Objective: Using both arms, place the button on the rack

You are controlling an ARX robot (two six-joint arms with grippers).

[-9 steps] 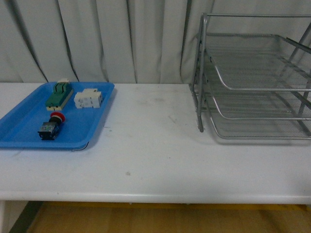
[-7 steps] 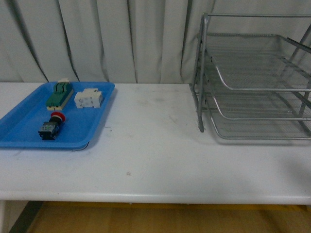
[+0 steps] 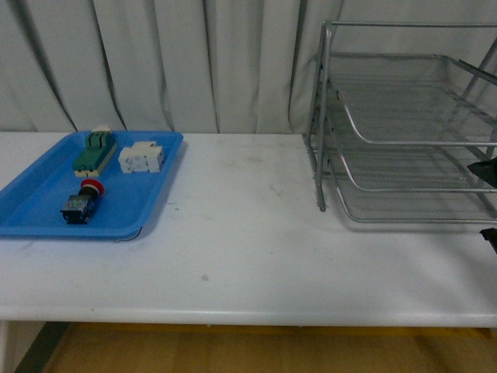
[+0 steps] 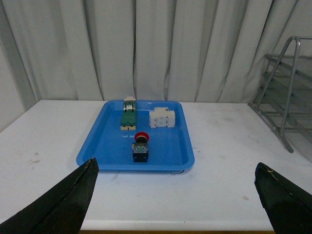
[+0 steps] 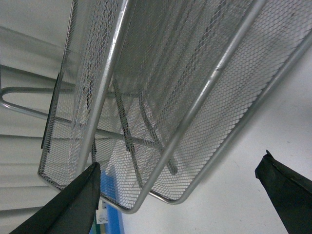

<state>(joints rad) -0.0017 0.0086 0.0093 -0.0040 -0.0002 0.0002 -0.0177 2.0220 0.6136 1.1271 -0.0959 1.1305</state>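
Observation:
The button (image 3: pixel 82 202), red cap and black body, lies in the blue tray (image 3: pixel 39 203) at the table's left; it also shows in the left wrist view (image 4: pixel 141 146). The silver wire rack (image 3: pixel 404 128) stands at the right, its trays empty. My left gripper (image 4: pixel 178 202) is open and empty, well short of the tray, near the table's front edge. My right gripper (image 5: pixel 180 195) is open and empty, close in front of the rack's mesh trays (image 5: pixel 161 97). Only a dark bit of the right arm (image 3: pixel 488 202) shows at the front view's right edge.
A green-and-cream block (image 3: pixel 95 149) and a white blocky part (image 3: pixel 141 157) lie at the far end of the blue tray. White curtains hang behind the table. The white table top (image 3: pixel 248 233) stretches between tray and rack.
A dark part of the right arm has come into the front view at the right edge, beside the rack. The button and tray have not moved.

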